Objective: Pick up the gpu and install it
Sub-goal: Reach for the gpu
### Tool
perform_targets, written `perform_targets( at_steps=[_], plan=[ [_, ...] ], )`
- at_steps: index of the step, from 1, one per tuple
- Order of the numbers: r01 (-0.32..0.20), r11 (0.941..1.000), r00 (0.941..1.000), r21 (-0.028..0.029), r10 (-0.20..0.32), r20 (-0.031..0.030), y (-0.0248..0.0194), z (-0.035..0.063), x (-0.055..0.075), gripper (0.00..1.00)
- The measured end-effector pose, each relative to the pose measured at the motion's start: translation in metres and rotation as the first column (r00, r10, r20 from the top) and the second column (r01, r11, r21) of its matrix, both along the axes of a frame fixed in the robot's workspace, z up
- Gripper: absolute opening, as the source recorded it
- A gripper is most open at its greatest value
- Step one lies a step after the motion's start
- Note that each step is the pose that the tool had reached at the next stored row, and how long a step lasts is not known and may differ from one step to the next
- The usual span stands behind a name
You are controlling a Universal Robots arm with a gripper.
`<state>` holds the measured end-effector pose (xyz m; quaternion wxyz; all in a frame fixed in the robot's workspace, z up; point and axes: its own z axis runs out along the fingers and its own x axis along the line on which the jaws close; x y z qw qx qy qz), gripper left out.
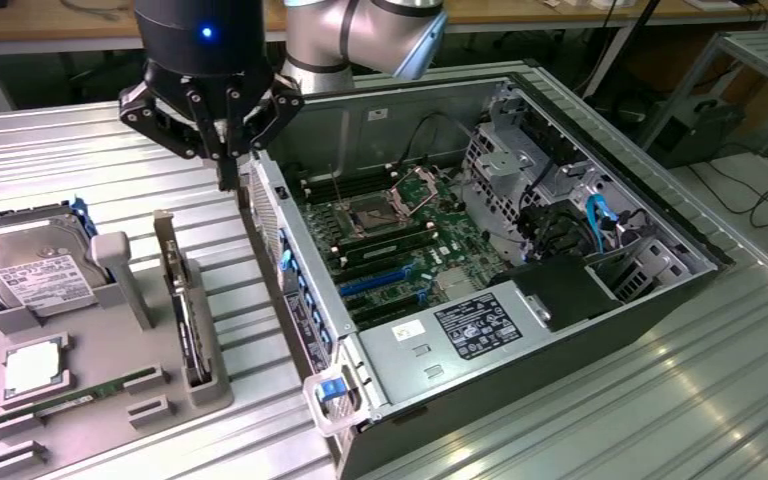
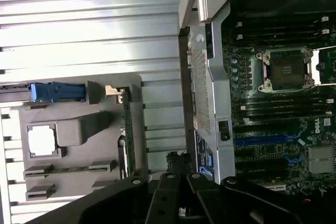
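The gpu (image 1: 184, 315) stands on edge in a slot of the grey holder (image 1: 211, 395), its pale bracket strip (image 1: 167, 245) at the far end. In the wrist view the gpu (image 2: 126, 129) shows edge-on as a thin dark strip. My gripper (image 1: 231, 180) hangs shut and empty above the gap between the holder and the open computer case (image 1: 598, 340), a little beyond the gpu's bracket end and apart from it. Its fingers (image 2: 178, 161) are pressed together in the wrist view. Blue expansion slots (image 1: 373, 285) lie on the motherboard inside the case.
The holder also carries a silver hard drive (image 1: 31, 275), a square processor (image 1: 35, 365) and a green memory stick (image 1: 84, 393). The case's perforated rear wall (image 1: 267, 215) rises right beside the gripper. Ribbed metal tabletop (image 1: 77, 150) surrounds everything.
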<state>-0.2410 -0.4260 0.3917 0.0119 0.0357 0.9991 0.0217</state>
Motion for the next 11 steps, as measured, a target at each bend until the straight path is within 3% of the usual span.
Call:
perform_targets(
  at_steps=[3, 11],
  plan=[
    [-0.002, 1.0000, 1.0000, 0.0000, 0.002, 0.0000, -0.0045, -0.0004, -0.014, 0.11],
    [-0.006, 1.0000, 1.0000, 0.0000, 0.006, 0.0000, -0.0081, -0.0014, -0.037, 0.11]
  ],
)
